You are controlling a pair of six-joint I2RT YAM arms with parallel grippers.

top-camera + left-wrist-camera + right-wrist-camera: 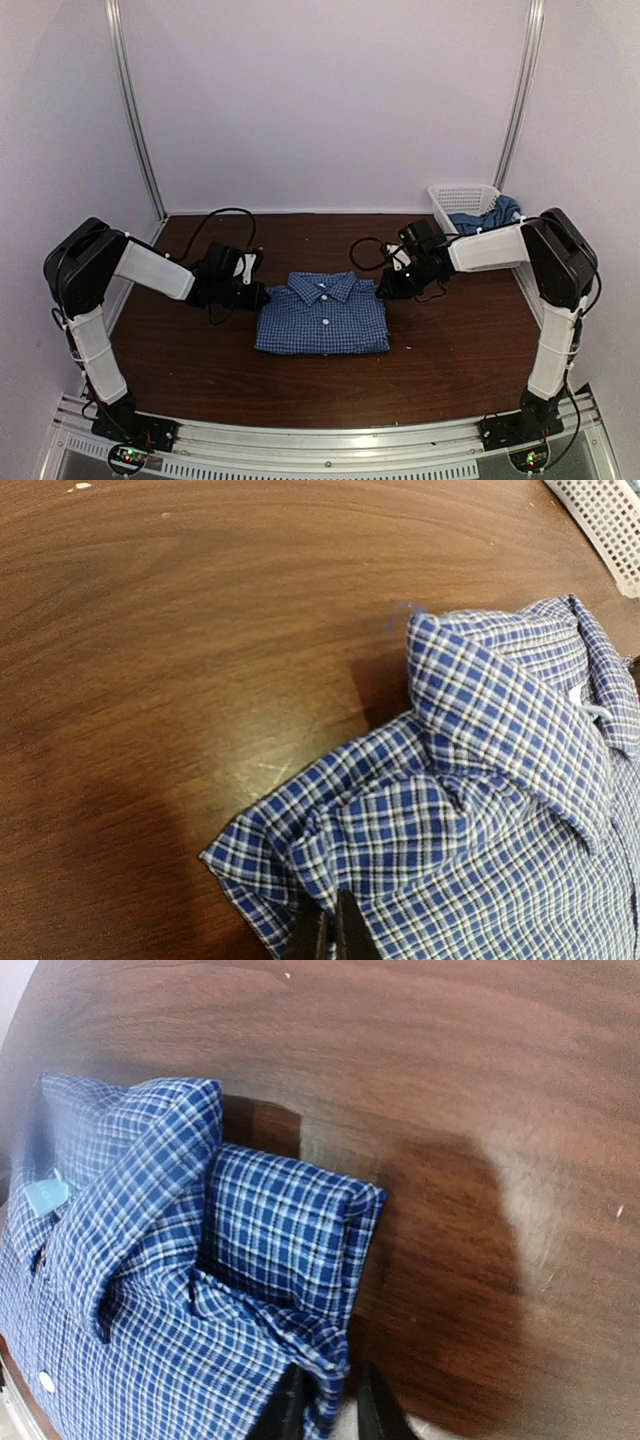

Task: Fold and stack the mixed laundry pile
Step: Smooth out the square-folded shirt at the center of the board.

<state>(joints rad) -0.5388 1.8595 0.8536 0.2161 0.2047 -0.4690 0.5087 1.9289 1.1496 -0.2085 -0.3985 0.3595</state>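
The blue-and-white checked shirt [322, 315] lies folded flat, collar toward the back wall, in the middle of the brown table [200, 360]. My left gripper [262, 295] is at its back left shoulder. In the left wrist view that gripper [330, 932] is shut, pinching a puckered ridge of the shirt [470, 810]. My right gripper [384, 289] is at the back right shoulder. In the right wrist view its jaws [335, 1410] stand slightly apart, with the shirt's edge [300, 1250] loose between them. The teal t-shirt [487, 214] lies in the basket.
A white lattice basket [462, 190] stands at the back right corner against the wall; its edge [600, 520] shows in the left wrist view. Black cables [215, 220] loop on the table behind both grippers. Bare wood surrounds the shirt.
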